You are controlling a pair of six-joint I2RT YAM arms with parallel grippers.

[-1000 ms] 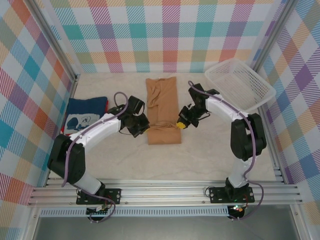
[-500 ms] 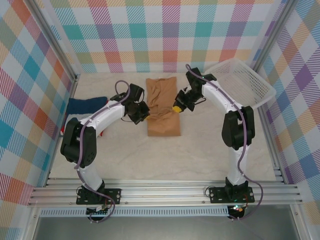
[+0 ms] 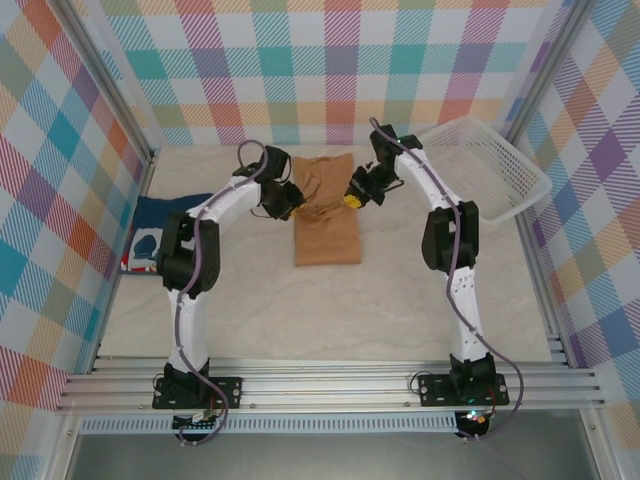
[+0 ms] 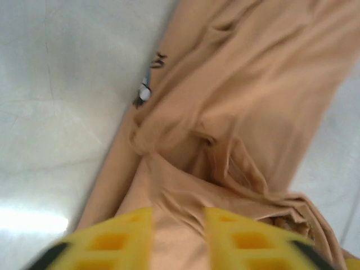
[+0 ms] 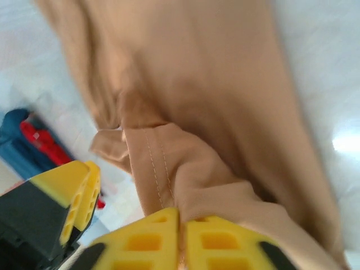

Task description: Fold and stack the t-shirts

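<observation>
Centrally on the surface (image 3: 400, 300) lies the tan-orange t-shirt (image 3: 327, 235), its middle bunched where the left fingers (image 4: 129, 236) open over the cloth and the right fingers (image 5: 225, 242) clamp a fold; the navy t-shirt (image 3: 153, 213) sits well left.

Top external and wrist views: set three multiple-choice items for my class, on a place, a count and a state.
1. The white basket sits: A far right; B near left; C centre.
2. T-shirts in sight: A one; B two; C four.
3. The right gripper is: A open; B holding the basket; C shut on the tan t-shirt.
1 A, top right in the overhead view. 2 B, the tan one plus a navy t-shirt at left. 3 C, its jaws pinch tan cloth.
</observation>
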